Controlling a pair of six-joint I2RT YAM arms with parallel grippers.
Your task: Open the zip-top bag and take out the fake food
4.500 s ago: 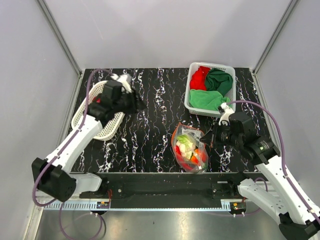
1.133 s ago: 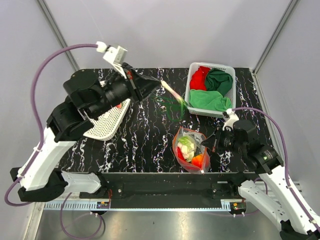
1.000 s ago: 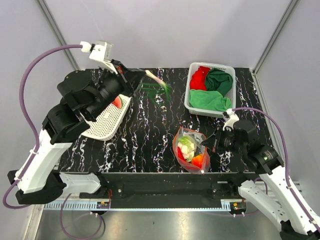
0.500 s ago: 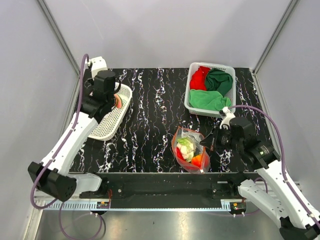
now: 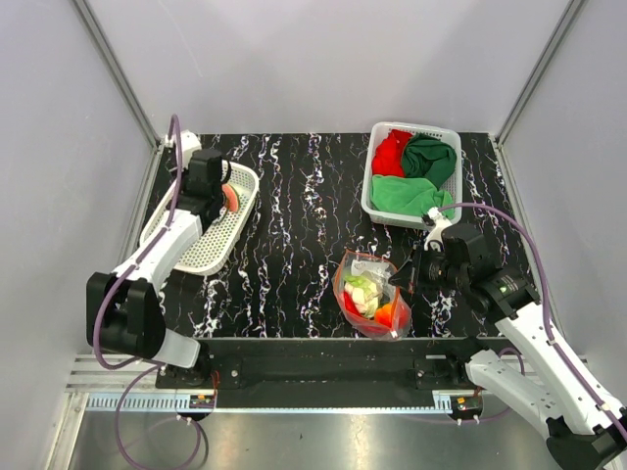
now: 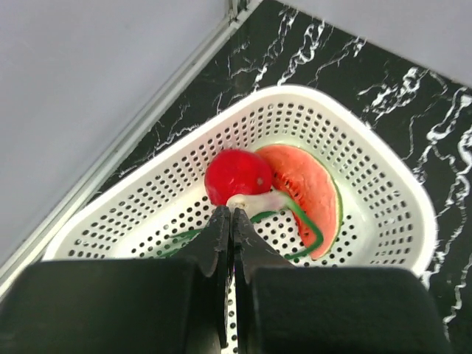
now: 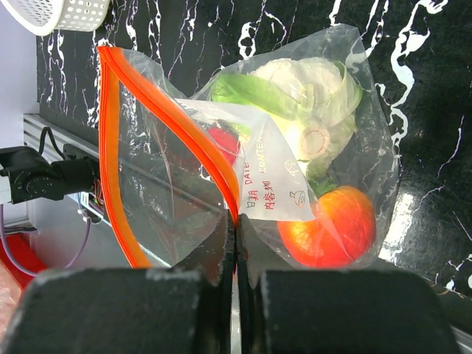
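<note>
Over at the left, the left gripper [image 6: 228,214] hangs above the white mesh basket [image 6: 383,169], jaws pressed flat together. A red round fruit [image 6: 237,175] and a watermelon slice [image 6: 302,184] lie in the basket, touching. The pale end of a green-stalked piece [image 6: 258,200] sits right at the fingertips, but I can't tell whether it is nipped or only touched.

From that gripper, the zip-top bag [image 5: 370,294] lies off at about 4 o'clock in the overhead view, well apart, near the table's front edge. Its long axis runs roughly from 11 to 5 o'clock, and its mouth gapes upward along its length.

The right gripper [image 7: 236,221] is far nearer, just at the bag's 3 o'clock side. It is clamped on the orange zip strip [image 7: 110,147], holding one lip up. My guess is the left arm must cross to that mouth while the right keeps it open.

Inside are a pale cabbage [image 7: 310,96], an orange-red round piece [image 7: 328,228] and a bit of something red [image 7: 225,140]. A white label [image 7: 273,184] and the crinkled plastic hide whatever lies beneath.
</note>
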